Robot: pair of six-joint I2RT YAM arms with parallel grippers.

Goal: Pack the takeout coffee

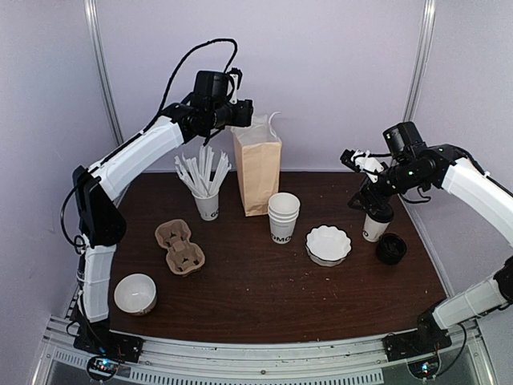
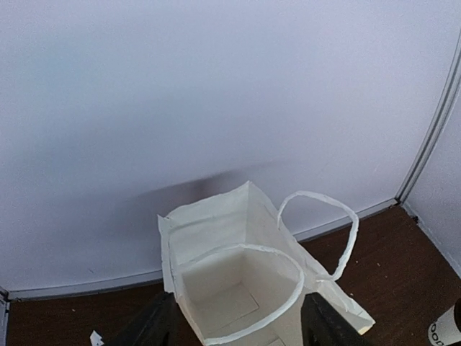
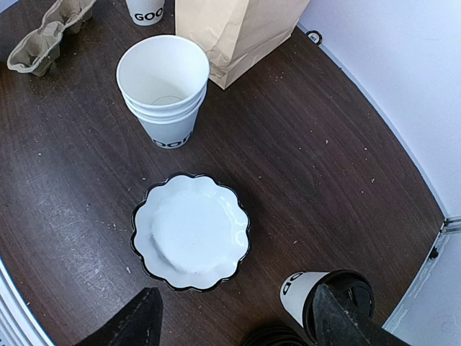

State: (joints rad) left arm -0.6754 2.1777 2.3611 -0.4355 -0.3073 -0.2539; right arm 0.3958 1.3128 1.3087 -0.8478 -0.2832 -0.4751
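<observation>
here the takeout coffee (image 1: pixel 374 228) stands upright on the table (image 1: pixel 264 289) near its right edge, just beside a stack of black lids (image 1: pixel 391 249). the right fingers (image 3: pixel 144 321) hang spread above it, not pinching it. the left fingers (image 2: pixel 153 326) are spread over the open paper bag (image 1: pixel 257 170) at the back.

place: probably a lab test booth | evidence: plain white walls (image 1: pixel 337 64), metal base rail (image 1: pixel 264 357), dark table (image 1: pixel 264 297)

Coffee cup (image 3: pixel 297 290): lidded, just beside one of the fingers (image 3: pixel 346 321)
White dish (image 3: pixel 191 232): ahead, between both fingers
Cup stack (image 3: pixel 164 86): farther ahead
</observation>
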